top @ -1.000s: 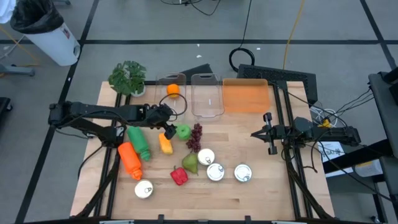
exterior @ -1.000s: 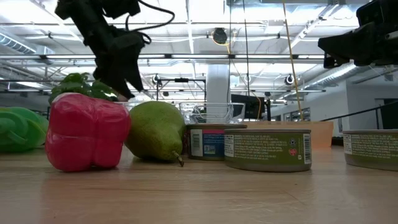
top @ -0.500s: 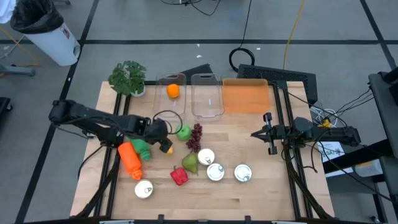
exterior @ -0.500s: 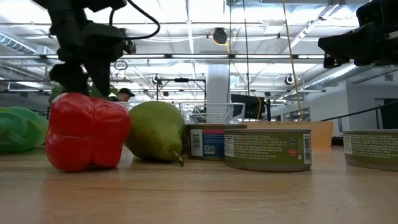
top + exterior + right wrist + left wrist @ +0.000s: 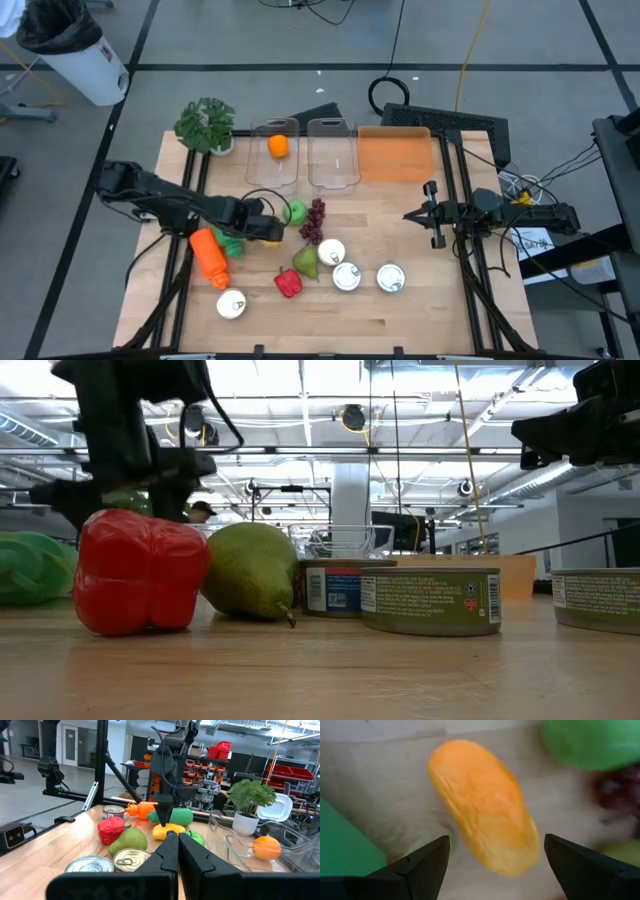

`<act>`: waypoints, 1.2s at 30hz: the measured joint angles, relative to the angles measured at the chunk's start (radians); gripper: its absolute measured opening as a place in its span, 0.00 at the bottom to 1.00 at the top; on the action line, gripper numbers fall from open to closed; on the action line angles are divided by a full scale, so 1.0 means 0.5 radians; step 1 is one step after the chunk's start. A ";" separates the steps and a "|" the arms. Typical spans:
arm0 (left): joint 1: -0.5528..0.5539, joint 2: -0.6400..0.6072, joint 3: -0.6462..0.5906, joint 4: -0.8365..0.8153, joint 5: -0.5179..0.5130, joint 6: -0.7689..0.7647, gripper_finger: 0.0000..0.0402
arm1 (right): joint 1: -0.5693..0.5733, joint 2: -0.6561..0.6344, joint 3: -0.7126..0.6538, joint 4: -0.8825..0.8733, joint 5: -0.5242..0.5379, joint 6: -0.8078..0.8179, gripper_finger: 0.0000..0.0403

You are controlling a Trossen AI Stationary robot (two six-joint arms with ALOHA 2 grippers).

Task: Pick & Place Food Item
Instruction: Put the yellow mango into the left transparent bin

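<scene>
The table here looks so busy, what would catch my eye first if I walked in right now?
Probably the left gripper, reaching down with open fingers on either side of a yellow-orange fruit lying on the wooden table, amid bright toy food. Behind that cluster, a single orange sits in a clear container. The right gripper hangs idle over the table's right side.

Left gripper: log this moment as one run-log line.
left gripper: open, over yellow-orange food item | right gripper: shut, waiting at table's right
</scene>
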 joint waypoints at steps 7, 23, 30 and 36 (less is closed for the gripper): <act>0.054 0.205 0.000 0.080 0.000 -0.103 0.84 | 0.000 0.000 0.001 0.000 0.000 0.000 0.00; -0.007 0.342 0.003 0.077 0.104 0.125 0.84 | 0.000 0.000 0.000 0.000 0.000 -0.001 0.00; -0.021 0.342 0.003 0.064 0.105 0.177 0.84 | 0.000 0.000 0.000 0.000 0.000 -0.001 0.00; -0.034 0.342 0.002 0.060 0.139 0.300 0.84 | 0.000 0.000 0.001 0.000 0.000 -0.001 0.00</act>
